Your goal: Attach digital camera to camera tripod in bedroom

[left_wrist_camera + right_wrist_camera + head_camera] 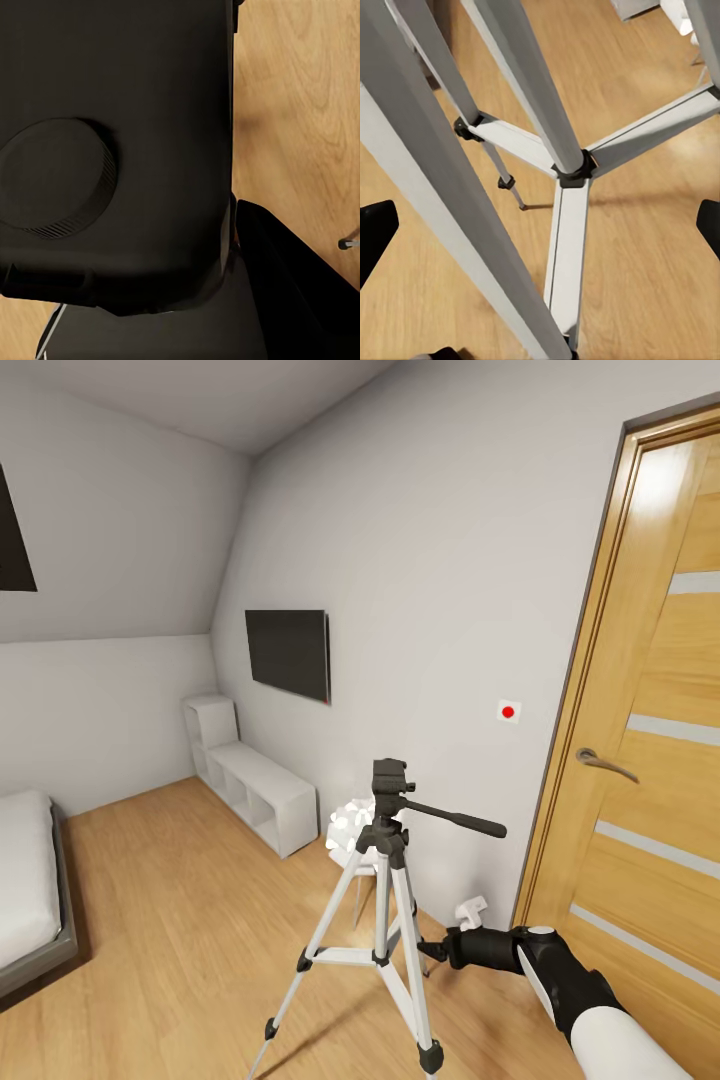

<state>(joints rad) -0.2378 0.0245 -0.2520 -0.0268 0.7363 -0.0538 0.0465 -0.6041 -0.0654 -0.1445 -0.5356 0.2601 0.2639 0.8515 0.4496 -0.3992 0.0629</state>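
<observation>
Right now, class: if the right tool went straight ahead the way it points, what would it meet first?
Probably the tripod: in the right wrist view its silver legs cross directly ahead of the open tool, nearest the big leg. Depth is unclear, and wooden floor lies beyond.

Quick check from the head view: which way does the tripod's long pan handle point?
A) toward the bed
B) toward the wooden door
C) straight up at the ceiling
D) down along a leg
B: the pan handle runs from the camera tripod head toward the wooden door.
</observation>
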